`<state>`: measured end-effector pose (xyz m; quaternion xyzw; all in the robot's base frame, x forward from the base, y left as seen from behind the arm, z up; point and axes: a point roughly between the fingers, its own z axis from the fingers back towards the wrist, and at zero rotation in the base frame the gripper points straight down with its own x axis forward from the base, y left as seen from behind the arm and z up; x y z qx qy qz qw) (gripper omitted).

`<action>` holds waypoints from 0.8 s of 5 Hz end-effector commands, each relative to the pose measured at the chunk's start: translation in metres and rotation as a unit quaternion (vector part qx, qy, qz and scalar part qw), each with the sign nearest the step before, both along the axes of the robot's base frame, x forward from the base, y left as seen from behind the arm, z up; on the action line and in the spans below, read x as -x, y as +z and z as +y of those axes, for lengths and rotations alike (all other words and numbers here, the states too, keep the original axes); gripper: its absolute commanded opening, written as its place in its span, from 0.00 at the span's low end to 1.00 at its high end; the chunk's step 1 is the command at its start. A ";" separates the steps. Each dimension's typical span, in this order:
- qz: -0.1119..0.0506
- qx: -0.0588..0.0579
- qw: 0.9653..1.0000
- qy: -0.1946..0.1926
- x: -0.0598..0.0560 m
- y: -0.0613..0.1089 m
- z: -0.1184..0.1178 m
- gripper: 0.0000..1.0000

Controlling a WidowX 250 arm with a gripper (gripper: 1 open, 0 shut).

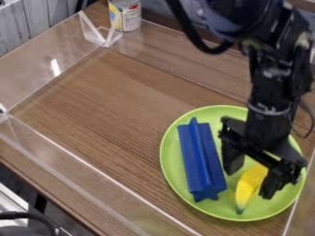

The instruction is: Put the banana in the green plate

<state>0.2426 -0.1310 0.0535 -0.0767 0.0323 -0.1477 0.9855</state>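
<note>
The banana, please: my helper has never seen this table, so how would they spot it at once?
Find the large lime-green plate. On it, below the black gripper, lies the small curved banana. It is yellow, unlike the longer, ridged blue block beside it.

The plate (pixel 185 189) is being supported by the worktop (pixel 110 97), toward its near right part. The block (pixel 201 160) and the banana (pixel 250 187) are being held within its rim, the block on the left, the banana on the right and slightly nearer. The tool (pixel 252 175) is being held above the plate, around the banana. The can (pixel 125 15) is being seen far behind, at the worktop's back left.
</note>
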 end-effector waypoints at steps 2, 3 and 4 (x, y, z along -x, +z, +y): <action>-0.082 0.014 0.996 0.029 -0.015 0.084 0.022 1.00; -0.092 0.006 0.994 0.051 -0.020 0.106 0.051 1.00; -0.093 -0.012 0.992 0.086 -0.025 0.115 0.096 1.00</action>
